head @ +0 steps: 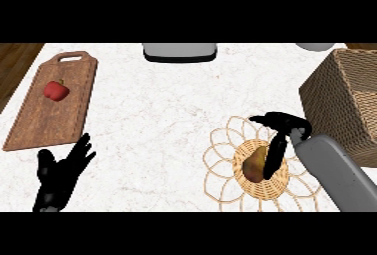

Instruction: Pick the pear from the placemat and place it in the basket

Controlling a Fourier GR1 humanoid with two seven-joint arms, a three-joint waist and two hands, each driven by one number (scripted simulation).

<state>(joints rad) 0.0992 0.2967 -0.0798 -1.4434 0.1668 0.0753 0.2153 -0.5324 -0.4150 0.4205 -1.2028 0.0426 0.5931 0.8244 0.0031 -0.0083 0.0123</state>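
Observation:
A yellow-brown pear [256,164] lies on the round woven placemat [225,149] at the lower right of the counter. My right hand [283,124] hangs just above and to the right of the pear, its fingers [277,154] pointing down along the pear's right side; they are straight and not closed round it. The wicker basket [342,104] stands at the right edge, behind the placemat. My left hand [63,172] rests open at the lower left, fingers up.
A wooden cutting board [44,114] with a red bell pepper [56,90] lies at the left. A grey appliance [180,51] sits at the back middle and a white object [316,46] at the back right. The counter's left edge runs beside the board.

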